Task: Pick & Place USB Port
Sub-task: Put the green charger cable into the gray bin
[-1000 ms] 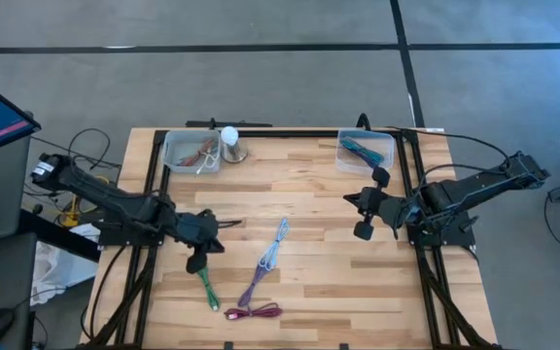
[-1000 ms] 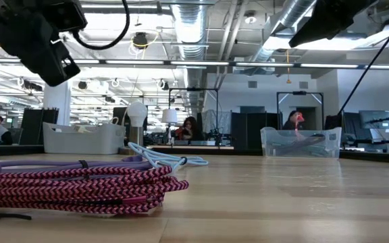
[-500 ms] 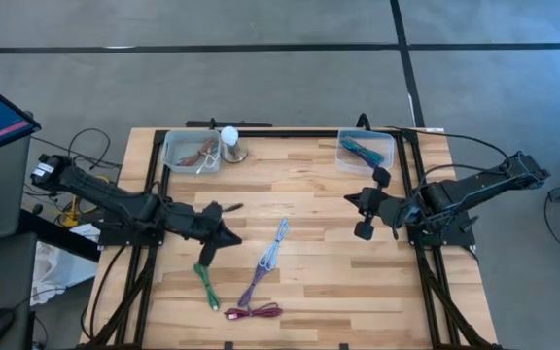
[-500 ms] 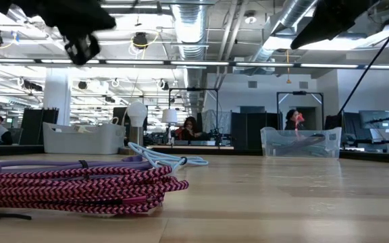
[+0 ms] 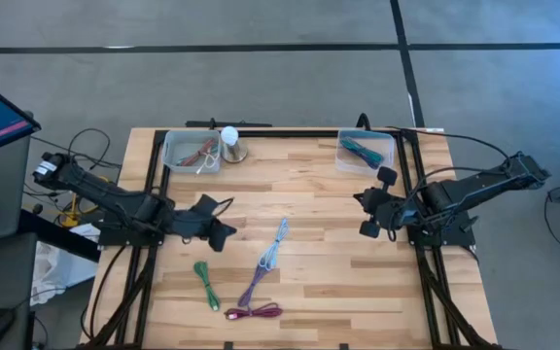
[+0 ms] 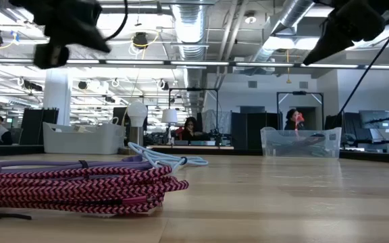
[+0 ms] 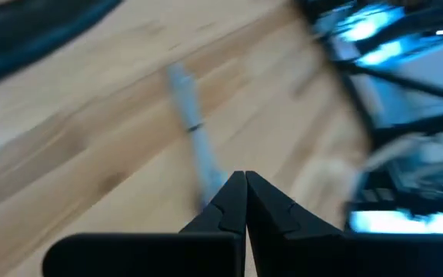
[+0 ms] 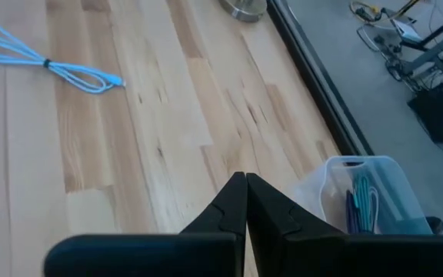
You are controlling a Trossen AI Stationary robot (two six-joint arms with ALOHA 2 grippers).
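Several coiled USB cables lie flat on the wooden table: green (image 5: 205, 284), light blue (image 5: 277, 239), purple (image 5: 255, 283) and magenta (image 5: 255, 312). In the low view the magenta coil (image 6: 80, 190) lies nearest. My left gripper (image 5: 224, 226) hovers shut above the table, between the green cable and the light blue one, holding nothing. Its wrist view shows its shut fingers (image 7: 244, 185) over a blurred pale streak on the wood. My right gripper (image 5: 363, 201) is shut (image 8: 244, 181) and raised near the table's right side.
A clear bin with cables (image 5: 191, 152) and a lamp with a white bulb (image 5: 229, 144) stand at the far left. A second clear bin with blue cables (image 5: 366, 152) stands at the far right. Bare wood lies between the two grippers. People sit in the room behind the table.
My left gripper has risen from over the green cable's far end and moved toward the far edge, turning toward the table's right. The green cable stays on the table. My right gripper has drawn back slightly toward the right edge.
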